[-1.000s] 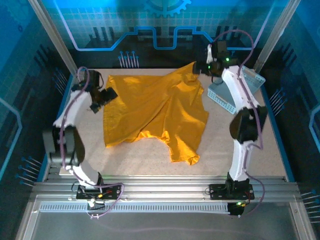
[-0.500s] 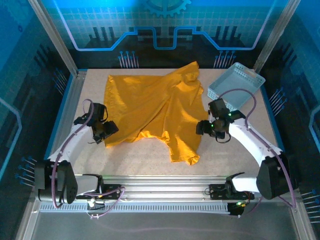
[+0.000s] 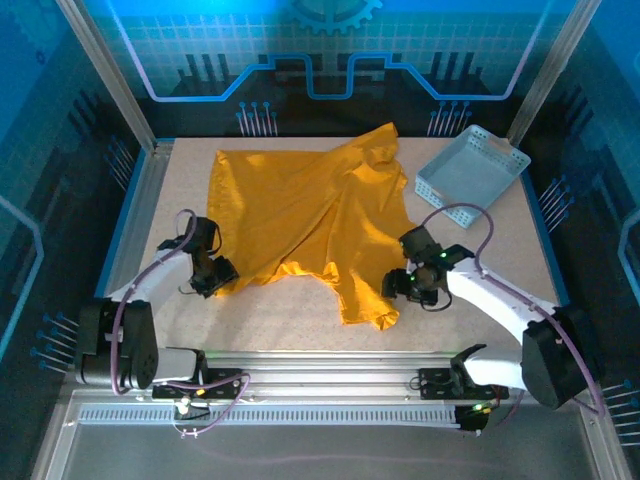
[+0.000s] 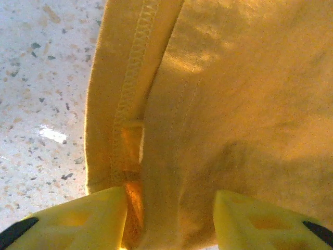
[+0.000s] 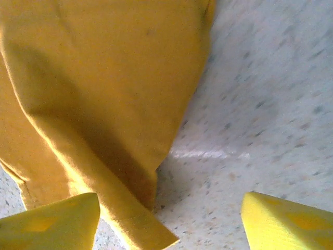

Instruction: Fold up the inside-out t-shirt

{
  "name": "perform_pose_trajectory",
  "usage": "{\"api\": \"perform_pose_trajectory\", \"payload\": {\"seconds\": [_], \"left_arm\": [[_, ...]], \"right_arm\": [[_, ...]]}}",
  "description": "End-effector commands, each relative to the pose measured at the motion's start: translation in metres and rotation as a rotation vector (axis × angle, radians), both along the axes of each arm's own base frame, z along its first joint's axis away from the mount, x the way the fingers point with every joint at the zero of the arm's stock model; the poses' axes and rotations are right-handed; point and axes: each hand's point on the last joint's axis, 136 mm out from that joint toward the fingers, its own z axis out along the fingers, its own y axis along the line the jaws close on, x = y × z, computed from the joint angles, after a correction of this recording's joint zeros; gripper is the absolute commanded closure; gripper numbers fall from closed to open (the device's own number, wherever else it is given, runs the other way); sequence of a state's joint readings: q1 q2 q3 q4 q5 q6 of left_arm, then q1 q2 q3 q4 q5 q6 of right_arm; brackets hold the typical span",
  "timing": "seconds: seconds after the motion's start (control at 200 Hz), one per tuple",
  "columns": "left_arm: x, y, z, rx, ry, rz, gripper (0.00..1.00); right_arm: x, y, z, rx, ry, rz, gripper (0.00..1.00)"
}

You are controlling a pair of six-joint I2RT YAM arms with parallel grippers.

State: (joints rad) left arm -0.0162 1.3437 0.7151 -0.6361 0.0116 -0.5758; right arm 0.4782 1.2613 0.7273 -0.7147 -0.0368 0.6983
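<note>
Nearest the arm bases, the speckled worktop (image 3: 290, 310) lies bare in the top view. Just beyond it, a narrow flap of the t-shirt (image 3: 300, 215) reaches toward the near edge.

The left gripper (image 3: 220, 274) sits low at the t-shirt's near-left corner. In the left wrist view, the left gripper (image 4: 171, 224) has its jaws part-way apart. They straddle the stitched hem of the t-shirt (image 4: 234, 104), which is doubled over there, with worktop (image 4: 41, 78) showing to the left. Cloth lies between the yellow fingers (image 4: 78, 219), and they are not pressed together on it.

The right gripper (image 3: 395, 286) sits at the near-right edge of the t-shirt, beside the flap. In the right wrist view, the right gripper (image 5: 171, 224) has its jaws wide. A folded edge of the t-shirt (image 5: 104, 78) lies just inside one finger, and bare worktop (image 5: 260, 104) lies before the other.

Farther off, the mustard-yellow t-shirt spreads rumpled across the middle of the worktop and up to its far side. Creases run across it, and a bunched peak lies at the far right.

At the far right stands a pale blue perforated basket (image 3: 470, 175), set at an angle just beside that peak. Whether they touch cannot be told.
</note>
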Motion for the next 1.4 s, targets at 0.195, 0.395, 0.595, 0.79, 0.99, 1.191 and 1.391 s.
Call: {"api": "perform_pose_trajectory", "payload": {"seconds": [0.195,0.395,0.595,0.79,0.99,1.191,1.391], "left_arm": [[0.002,-0.002,-0.005,-0.008,-0.015,0.003,0.88],[0.004,0.017,0.031,0.063,-0.136,0.067,1.00],[-0.009,0.042,0.073,0.084,-0.286,0.196,1.00],[-0.034,0.044,0.055,0.058,-0.241,0.282,1.00],[-0.023,0.005,0.004,-0.153,-0.118,0.175,0.70],[0.009,0.007,0.007,-0.133,-0.117,0.107,0.82],[0.045,0.011,0.030,-0.108,-0.147,0.087,0.77]], "right_arm": [[-0.029,0.030,-0.020,0.023,0.100,0.034,0.65],[-0.017,-0.026,0.026,-0.264,-0.034,-0.005,1.00],[0.006,-0.090,0.129,-0.508,-0.293,-0.065,1.00],[-0.010,-0.111,0.133,-0.574,-0.243,-0.127,1.00],[-0.023,-0.086,0.096,-0.499,-0.150,-0.121,0.97],[-0.007,-0.083,0.082,-0.457,-0.161,-0.130,0.99],[0.026,-0.087,0.103,-0.443,-0.234,-0.127,0.99]]}}
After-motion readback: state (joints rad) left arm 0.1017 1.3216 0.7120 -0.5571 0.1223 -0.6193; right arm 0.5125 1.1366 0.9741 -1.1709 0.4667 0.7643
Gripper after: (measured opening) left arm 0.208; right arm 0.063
